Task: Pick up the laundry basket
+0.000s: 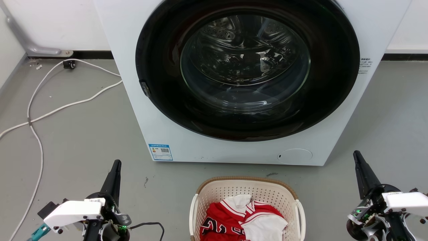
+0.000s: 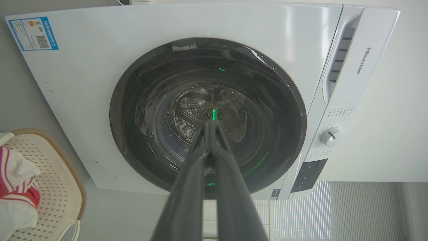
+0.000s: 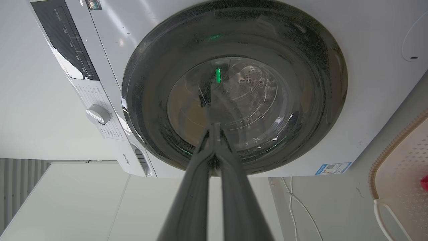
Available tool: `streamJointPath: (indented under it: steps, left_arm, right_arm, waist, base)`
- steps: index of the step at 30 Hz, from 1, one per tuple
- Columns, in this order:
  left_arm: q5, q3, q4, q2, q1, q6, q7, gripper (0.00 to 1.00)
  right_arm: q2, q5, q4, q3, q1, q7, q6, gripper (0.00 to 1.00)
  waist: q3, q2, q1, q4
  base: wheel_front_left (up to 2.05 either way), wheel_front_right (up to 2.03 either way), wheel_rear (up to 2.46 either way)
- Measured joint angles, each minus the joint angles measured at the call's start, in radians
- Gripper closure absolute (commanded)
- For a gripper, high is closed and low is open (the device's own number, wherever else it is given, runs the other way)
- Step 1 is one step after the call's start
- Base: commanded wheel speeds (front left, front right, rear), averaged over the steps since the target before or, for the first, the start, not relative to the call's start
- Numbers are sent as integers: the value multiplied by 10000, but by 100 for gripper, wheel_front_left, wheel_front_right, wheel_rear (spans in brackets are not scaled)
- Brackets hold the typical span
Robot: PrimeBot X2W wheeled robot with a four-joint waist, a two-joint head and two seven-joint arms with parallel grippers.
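Left gripper [image 1: 116, 164]: fingers are pressing together on nothing, pointing at the washing machine [image 1: 207, 150].
Right gripper [image 1: 355, 154]: jaws are likewise lying closed and empty.
Laundry basket [image 1: 246, 179]: sitting on the floor between the two grippers, touching neither, its far rim lying short of their fingertips.
Basket contents: a red-and-white jersey [image 1: 224, 219] is lying bundled inside.
White cable [image 1: 63, 107]: trailing over the floor beyond the left fingertips.

Lighting bright, even and diffuse. Shadows on the floor [image 1: 83, 140] are faint and soft. Pale reflections and glare streak the washing machine door glass [image 1: 245, 67]. Wrist views show strong wide-angle bending at the edges. The left gripper [image 2: 210, 124] and right gripper [image 3: 214, 124] blur near the lens.
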Motion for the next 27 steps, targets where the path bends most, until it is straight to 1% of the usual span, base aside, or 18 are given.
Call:
streamJointPath:
  steps: [27]
  left_arm:
    - [15,38,2,-27,-1,0,36,100]
  right_arm:
    - [13,-2,2,-15,-1,17,0,100]
  waist:
    - [0,0,0,0]
  base:
    - [0,0,0]
